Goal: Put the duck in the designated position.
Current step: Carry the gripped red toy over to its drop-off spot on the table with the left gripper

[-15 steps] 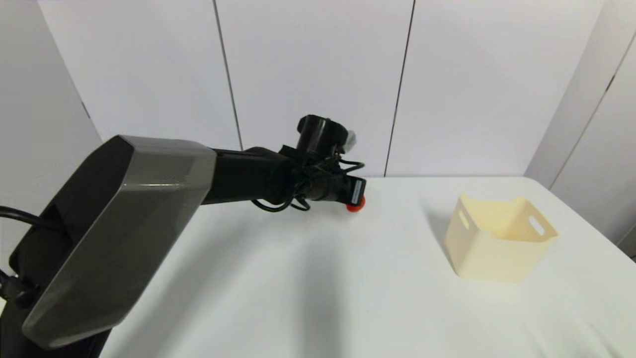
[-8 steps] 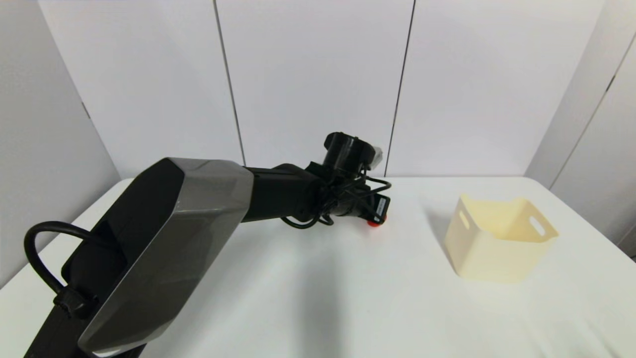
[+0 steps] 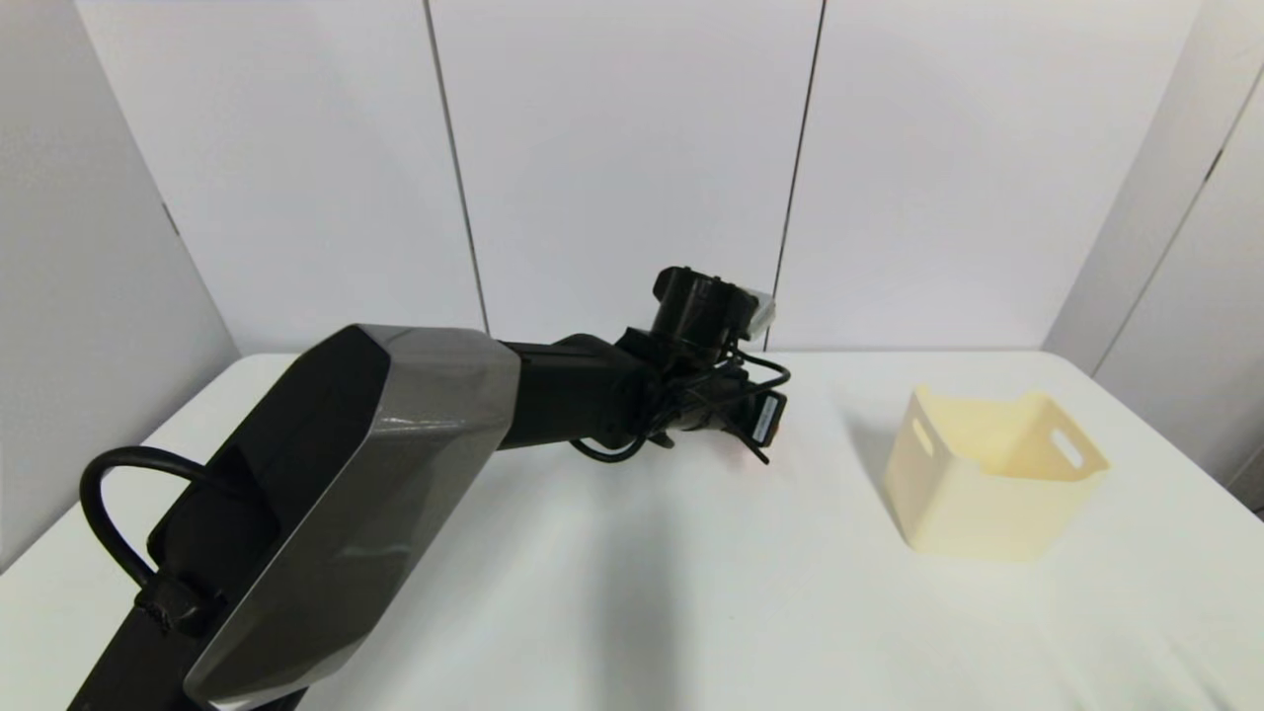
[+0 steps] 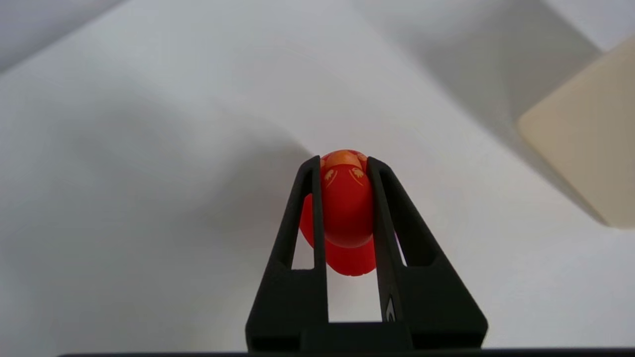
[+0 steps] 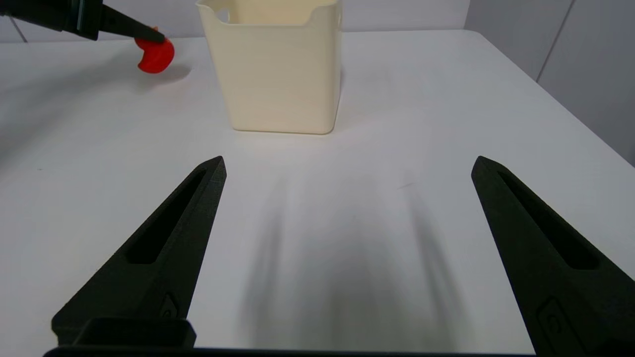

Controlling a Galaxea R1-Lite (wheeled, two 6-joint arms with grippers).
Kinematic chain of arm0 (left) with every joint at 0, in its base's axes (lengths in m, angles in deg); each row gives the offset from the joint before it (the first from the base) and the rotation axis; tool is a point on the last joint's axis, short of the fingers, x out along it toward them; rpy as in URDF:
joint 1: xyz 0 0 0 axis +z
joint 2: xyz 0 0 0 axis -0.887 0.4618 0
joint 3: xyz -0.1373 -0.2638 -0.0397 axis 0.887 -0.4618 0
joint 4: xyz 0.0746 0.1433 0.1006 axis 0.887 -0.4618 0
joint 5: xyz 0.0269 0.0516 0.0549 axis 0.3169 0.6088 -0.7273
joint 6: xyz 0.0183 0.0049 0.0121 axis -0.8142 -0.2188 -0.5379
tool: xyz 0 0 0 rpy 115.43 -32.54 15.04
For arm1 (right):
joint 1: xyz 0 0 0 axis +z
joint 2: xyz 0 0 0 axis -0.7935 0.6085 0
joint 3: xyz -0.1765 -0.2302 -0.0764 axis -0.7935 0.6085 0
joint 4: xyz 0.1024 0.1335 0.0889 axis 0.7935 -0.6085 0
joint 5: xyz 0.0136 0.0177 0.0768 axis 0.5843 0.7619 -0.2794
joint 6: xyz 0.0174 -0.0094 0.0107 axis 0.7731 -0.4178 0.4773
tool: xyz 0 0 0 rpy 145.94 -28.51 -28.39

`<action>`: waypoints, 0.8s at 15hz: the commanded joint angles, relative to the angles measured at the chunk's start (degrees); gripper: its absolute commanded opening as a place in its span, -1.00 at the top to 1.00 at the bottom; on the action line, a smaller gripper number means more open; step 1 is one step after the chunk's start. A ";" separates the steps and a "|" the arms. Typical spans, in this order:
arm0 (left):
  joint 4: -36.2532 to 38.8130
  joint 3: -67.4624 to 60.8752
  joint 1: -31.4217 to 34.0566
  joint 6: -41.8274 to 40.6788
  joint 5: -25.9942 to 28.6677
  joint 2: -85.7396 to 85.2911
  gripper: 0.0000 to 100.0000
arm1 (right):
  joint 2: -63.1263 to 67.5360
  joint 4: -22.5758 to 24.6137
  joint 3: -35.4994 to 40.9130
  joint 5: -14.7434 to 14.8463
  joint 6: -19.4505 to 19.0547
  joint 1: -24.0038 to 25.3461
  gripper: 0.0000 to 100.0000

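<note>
Reaching out over the middle of the white desk (image 3: 691, 592), the left gripper (image 4: 345, 166) has its jaws closed tight on the duck (image 4: 346, 208), one black finger pressed to each side of the toy. The head view hides this almost wholly: the arm's wrist and cabling cover the toy, and only a faint reddish trace shows at the gripper's tip. The left wrist view gives it plainly, a smooth, glossy red duck with a rounded head over a rounded body, orange markings on its crown, held between slim tapering fingers of matte black plastic with open slots. The right wrist view adds the side aspect: the duck (image 5: 155, 54) hangs at the fingertips just above the desk, casting a shadow below it, to the left of the cream bin (image 5: 278, 69) and apart from it.

The cream bin (image 3: 992, 474) stands upright on the robot's right half of the desk, a smooth plastic tub with rounded corners, slightly flared walls and slotted handle cut-outs near the rim.

The right gripper (image 5: 347, 166) hovers low over the near right part of the desk, its jaws spread wide with nothing between them, pointing toward the bin.
</note>
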 commanded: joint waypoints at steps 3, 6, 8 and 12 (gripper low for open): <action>7.24 0.00 -0.03 -2.85 0.09 0.75 1.00 | 0.07 0.02 -0.09 0.00 0.00 -0.04 -1.00; 12.43 0.09 -1.00 -4.79 0.26 1.72 1.00 | 0.07 0.02 0.00 0.00 0.00 0.05 -1.00; 15.41 0.09 -1.88 -4.87 0.70 2.51 1.00 | 0.07 0.02 0.00 0.00 0.00 -0.04 -1.00; 19.72 0.70 -3.63 -4.96 0.88 4.53 1.00 | 0.07 0.02 0.00 0.00 0.00 -0.04 -1.00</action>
